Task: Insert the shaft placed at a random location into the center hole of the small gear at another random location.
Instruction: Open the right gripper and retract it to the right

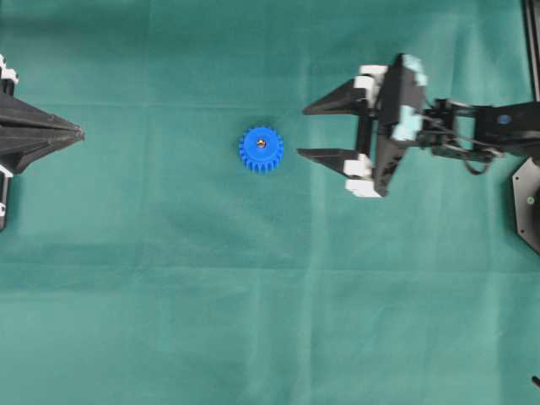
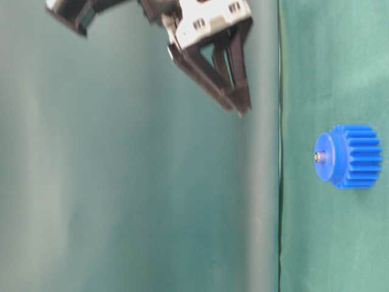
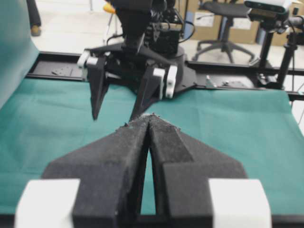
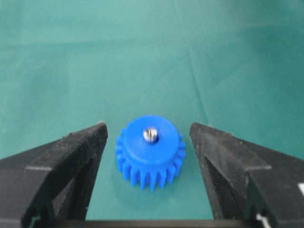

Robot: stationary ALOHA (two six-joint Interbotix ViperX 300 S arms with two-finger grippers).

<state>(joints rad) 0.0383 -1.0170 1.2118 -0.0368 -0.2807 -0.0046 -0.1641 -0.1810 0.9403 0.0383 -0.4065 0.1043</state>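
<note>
The small blue gear lies flat on the green cloth, hub up. The silvery shaft stands in its center hole, with its shiny round end showing; the hole itself is filled and hidden. In the right wrist view the gear with the shaft sits between my right fingers, apart from both. My right gripper is open and empty, just right of the gear and raised above the cloth in the table-level view. My left gripper is shut and empty at the far left. The gear is hidden in the left wrist view.
The green cloth covers the table. A black base plate sits at the right edge. The left wrist view shows the right arm's open fingers beyond my shut fingertips, with a black rail and chairs behind.
</note>
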